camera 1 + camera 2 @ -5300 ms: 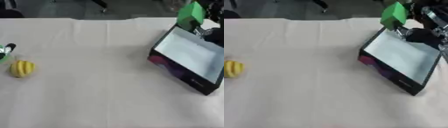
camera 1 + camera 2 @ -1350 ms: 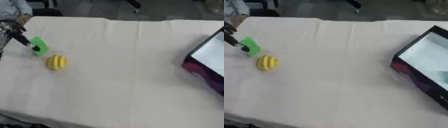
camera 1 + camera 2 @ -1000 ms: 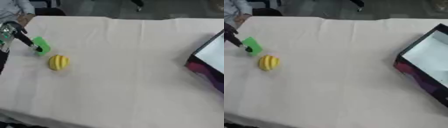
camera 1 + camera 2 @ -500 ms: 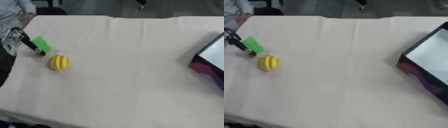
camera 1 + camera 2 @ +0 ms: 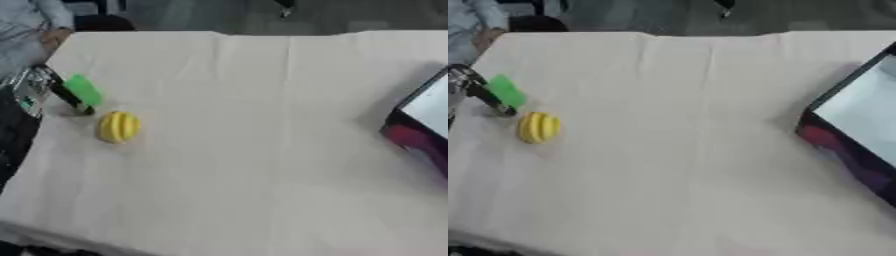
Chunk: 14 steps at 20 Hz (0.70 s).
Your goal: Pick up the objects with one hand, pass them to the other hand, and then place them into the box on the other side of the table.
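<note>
We see our left hand (image 5: pixel 54 91) at the left edge of the bench (image 5: pixel 262 150), which has a pale cloth over it. Only part of the hand shows, black and silver, with a dark finger (image 5: pixel 70 100) pointing down and toward the middle of the bench. A green block (image 5: pixel 84 89) sits right against that finger, on its far side. It looks like the finger is touching the block, but we cannot tell if the hand is pinching it or only resting beside it.

A yellow ball with ridges (image 5: pixel 118 126) lies on the cloth just beside the hand, a little nearer to us and a little further in from the left edge. It is not touching the finger or the green block. Nothing is holding it.

The box (image 5: pixel 859 125) is far away on the right edge of the bench, well apart from the ball and the block. It has dark walls, a pale inside, and a pink and purple patch on its near corner. Only part of it shows. We cannot make out anything inside it.

Our right hand does not show in either view.
</note>
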Each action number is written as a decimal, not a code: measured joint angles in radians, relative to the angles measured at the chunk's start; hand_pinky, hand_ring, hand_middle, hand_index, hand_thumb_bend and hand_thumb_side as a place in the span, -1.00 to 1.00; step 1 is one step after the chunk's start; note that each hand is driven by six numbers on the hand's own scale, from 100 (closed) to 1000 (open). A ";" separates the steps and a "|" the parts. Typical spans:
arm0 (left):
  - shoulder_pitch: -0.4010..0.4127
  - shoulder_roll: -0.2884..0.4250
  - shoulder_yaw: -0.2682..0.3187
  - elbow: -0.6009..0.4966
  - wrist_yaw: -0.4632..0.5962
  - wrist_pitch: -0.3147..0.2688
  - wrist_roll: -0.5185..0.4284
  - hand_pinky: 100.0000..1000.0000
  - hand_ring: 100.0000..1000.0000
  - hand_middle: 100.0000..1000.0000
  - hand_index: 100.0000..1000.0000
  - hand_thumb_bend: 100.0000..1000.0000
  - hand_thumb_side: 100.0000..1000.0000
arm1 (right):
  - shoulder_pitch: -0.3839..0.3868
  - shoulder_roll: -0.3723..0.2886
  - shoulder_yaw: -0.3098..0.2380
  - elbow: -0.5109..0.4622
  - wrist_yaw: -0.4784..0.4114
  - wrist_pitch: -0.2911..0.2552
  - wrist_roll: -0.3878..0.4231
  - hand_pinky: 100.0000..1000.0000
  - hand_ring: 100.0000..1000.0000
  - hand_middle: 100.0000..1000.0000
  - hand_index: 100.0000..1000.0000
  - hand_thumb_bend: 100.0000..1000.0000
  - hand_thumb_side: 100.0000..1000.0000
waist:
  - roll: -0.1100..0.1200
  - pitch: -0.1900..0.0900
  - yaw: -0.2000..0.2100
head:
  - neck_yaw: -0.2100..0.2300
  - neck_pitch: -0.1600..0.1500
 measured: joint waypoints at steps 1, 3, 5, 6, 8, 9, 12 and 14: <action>0.000 0.000 0.000 0.003 0.005 0.001 0.001 0.76 0.69 0.55 0.42 0.03 -1.00 | 0.000 0.002 0.000 0.000 0.001 0.001 -0.001 1.00 1.00 1.00 1.00 -1.00 -0.11 | 0.000 0.000 0.000 | 0.001 0.000; 0.000 0.003 0.000 0.008 0.013 0.004 0.002 0.76 0.68 0.54 0.38 -0.05 -1.00 | 0.001 0.002 0.000 0.000 0.003 0.002 -0.002 1.00 1.00 1.00 1.00 -1.00 -0.11 | 0.000 0.000 0.000 | 0.004 0.000; 0.001 0.004 -0.001 0.012 0.018 0.008 0.004 0.75 0.68 0.52 0.34 -0.11 -1.00 | 0.001 0.002 0.000 0.000 0.003 0.003 -0.003 1.00 1.00 1.00 1.00 -1.00 -0.11 | 0.000 0.000 0.000 | 0.007 0.000; 0.001 0.004 -0.001 0.014 0.020 0.010 0.005 0.74 0.68 0.51 0.34 -0.11 -1.00 | 0.002 0.002 0.000 0.000 0.004 0.003 -0.003 1.00 1.00 1.00 1.00 -1.00 -0.11 | 0.000 0.000 0.000 | 0.007 0.000; 0.001 0.004 -0.001 0.017 0.025 0.014 0.009 0.74 0.67 0.50 0.30 -0.17 -1.00 | 0.004 0.003 -0.001 0.000 0.004 0.004 -0.004 1.00 1.00 1.00 1.00 -1.00 -0.11 | 0.000 0.000 -0.001 | 0.008 0.000; 0.001 0.004 -0.001 0.017 0.027 0.016 0.011 0.74 0.67 0.50 0.30 -0.17 -1.00 | 0.003 0.003 -0.001 0.000 0.004 0.005 -0.005 1.00 1.00 1.00 1.00 -1.00 -0.11 | 0.000 0.000 -0.001 | 0.008 0.000; 0.001 0.004 -0.001 0.018 0.035 0.023 0.018 0.72 0.65 0.47 0.23 -0.29 -1.00 | -0.001 0.005 -0.001 0.004 0.004 0.007 -0.006 1.00 1.00 1.00 1.00 -1.00 -0.11 | 0.000 0.000 -0.002 | 0.008 0.000; 0.001 0.004 -0.004 0.017 0.036 0.025 0.023 0.72 0.64 0.46 0.21 -0.35 -1.00 | -0.002 0.008 -0.001 0.008 0.004 0.009 -0.005 1.00 1.00 1.00 1.00 -1.00 -0.10 | 0.000 0.000 0.000 | 0.006 0.001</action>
